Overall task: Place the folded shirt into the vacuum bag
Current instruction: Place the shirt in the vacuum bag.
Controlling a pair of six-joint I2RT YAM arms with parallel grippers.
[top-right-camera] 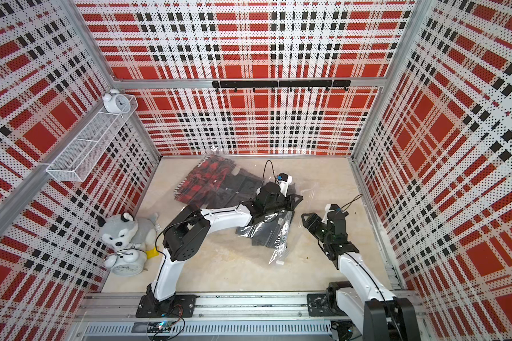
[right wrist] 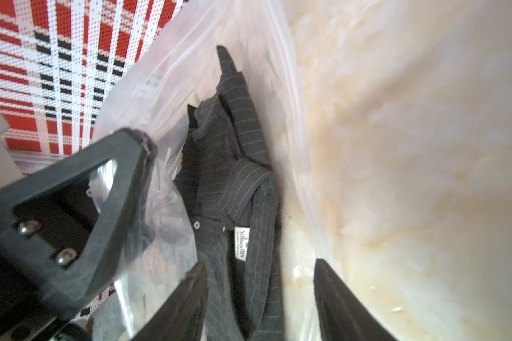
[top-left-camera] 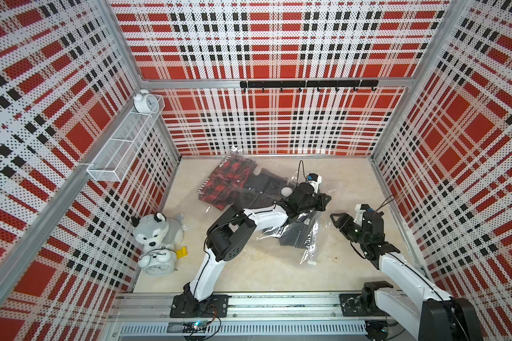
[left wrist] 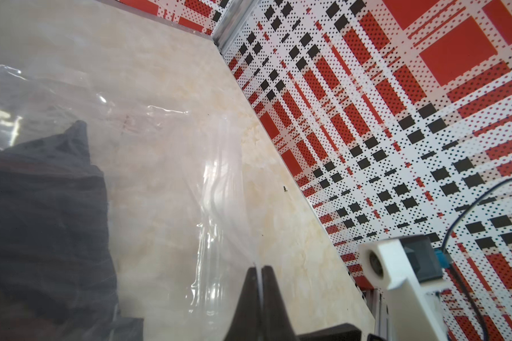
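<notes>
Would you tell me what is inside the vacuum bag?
The vacuum bag shows a red-and-black plaid garment at its far end and a dark pinstriped shirt nearer its mouth. The left arm hides the part between them.

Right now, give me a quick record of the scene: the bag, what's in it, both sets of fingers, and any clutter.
vacuum bag: clear, lying crumpled on the table
contents: dark pinstriped shirt near the mouth, red plaid garment deeper in
left fingers: shut on the bag's film
right fingers: open, holding nothing
clutter: plush husky, alarm clock beside it
</notes>
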